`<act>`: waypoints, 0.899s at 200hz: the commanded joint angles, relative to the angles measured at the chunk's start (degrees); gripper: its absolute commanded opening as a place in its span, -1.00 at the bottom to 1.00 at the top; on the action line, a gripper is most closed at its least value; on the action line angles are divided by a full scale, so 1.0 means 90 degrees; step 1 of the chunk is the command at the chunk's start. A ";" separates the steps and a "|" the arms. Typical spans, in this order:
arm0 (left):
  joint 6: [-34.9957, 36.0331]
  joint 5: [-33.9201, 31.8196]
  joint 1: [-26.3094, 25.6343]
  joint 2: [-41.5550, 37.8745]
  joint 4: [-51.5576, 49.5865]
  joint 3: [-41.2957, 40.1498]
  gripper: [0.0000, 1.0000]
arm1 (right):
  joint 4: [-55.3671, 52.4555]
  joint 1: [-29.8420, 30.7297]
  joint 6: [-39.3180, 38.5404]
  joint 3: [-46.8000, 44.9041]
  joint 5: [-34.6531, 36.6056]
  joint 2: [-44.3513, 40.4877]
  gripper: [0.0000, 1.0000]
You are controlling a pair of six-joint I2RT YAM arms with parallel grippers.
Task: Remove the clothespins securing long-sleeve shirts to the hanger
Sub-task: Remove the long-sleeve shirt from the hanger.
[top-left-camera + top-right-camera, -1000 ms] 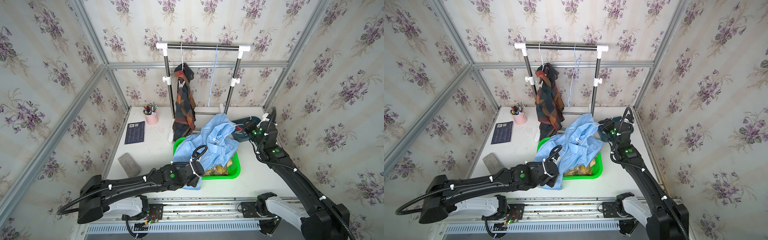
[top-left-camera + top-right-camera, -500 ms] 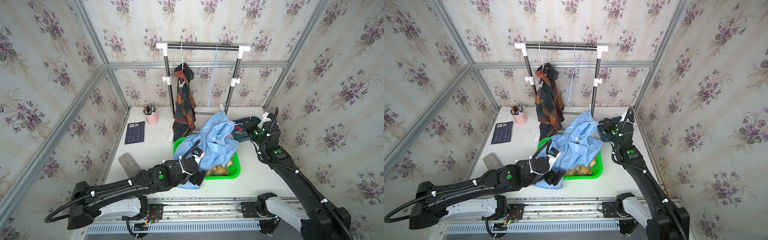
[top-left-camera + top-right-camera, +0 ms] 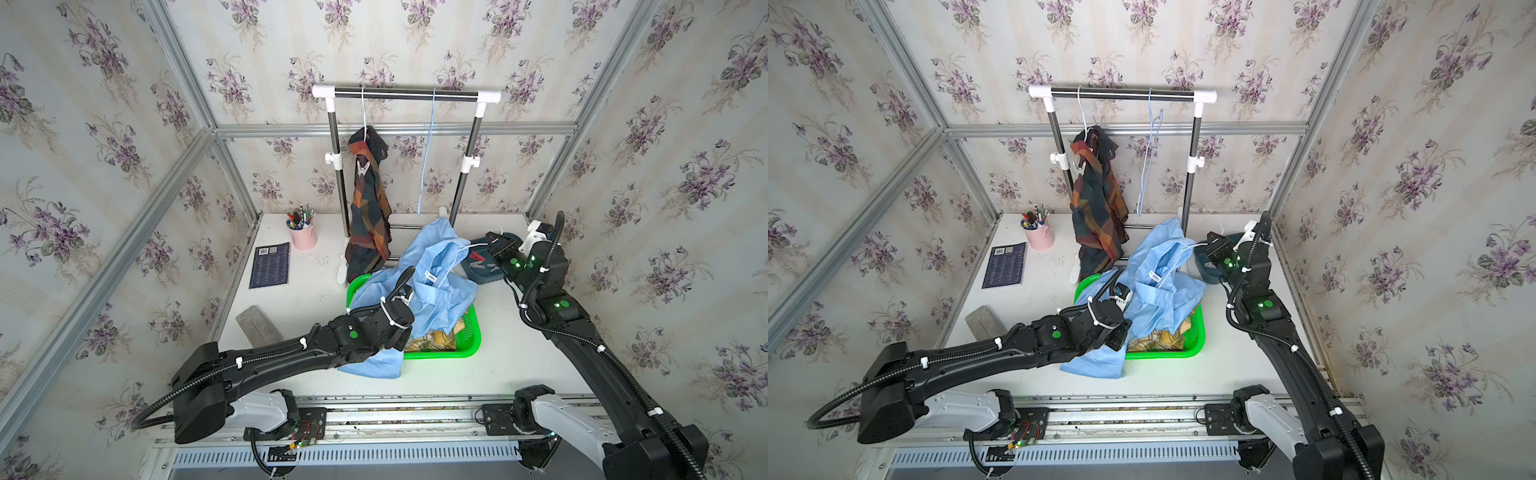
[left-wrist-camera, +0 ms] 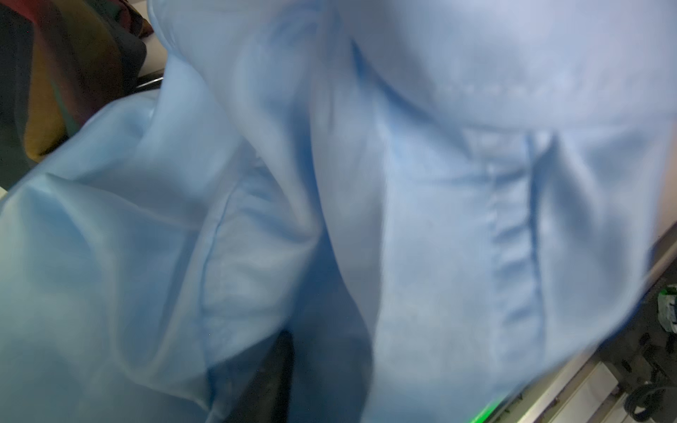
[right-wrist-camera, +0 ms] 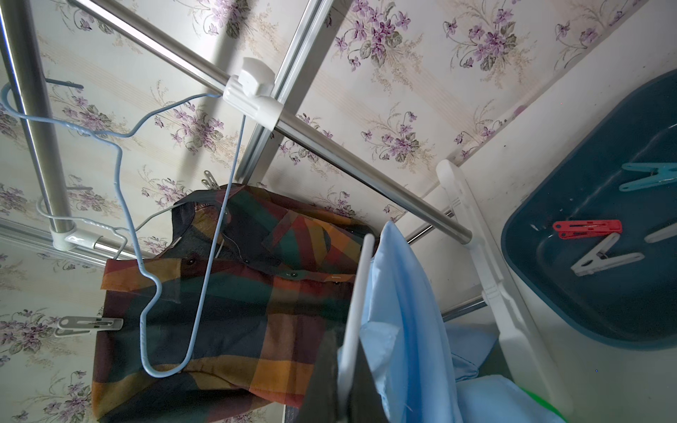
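The light blue shirt (image 3: 432, 291) lies heaped over a green basket (image 3: 467, 347), still on a white hanger (image 5: 357, 293). My right gripper (image 5: 348, 388) is shut on that hanger's wire beside a dark blue bin (image 5: 622, 304). My left gripper (image 3: 401, 338) is buried in the blue shirt's front edge. Only one dark finger (image 4: 273, 373) shows among the cloth. The dark plaid shirt (image 3: 368, 216) hangs on the rack with translucent clothespins (image 5: 89, 325) on it. Red (image 5: 588, 227), teal (image 5: 648, 177) and white-grey (image 5: 604, 258) clothespins lie in the bin. The yellow plaid shirt (image 3: 432, 338) sits in the basket.
The rack (image 3: 405, 94) stands at the back with a bare light blue hanger (image 3: 428, 166) on it. A pink pen cup (image 3: 303, 237), a dark booklet (image 3: 270, 266) and a grey block (image 3: 258, 326) lie on the left of the table.
My left gripper has moved up a little and is now closing at the shirt's front edge. The right arm has hardly moved.
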 commanded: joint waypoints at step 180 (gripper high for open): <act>-0.0608 -0.0319 0.0397 -0.1814 -0.0977 -0.1335 -1.00 | 0.0610 -0.1412 0.0969 0.0419 -0.1648 0.0601 -1.00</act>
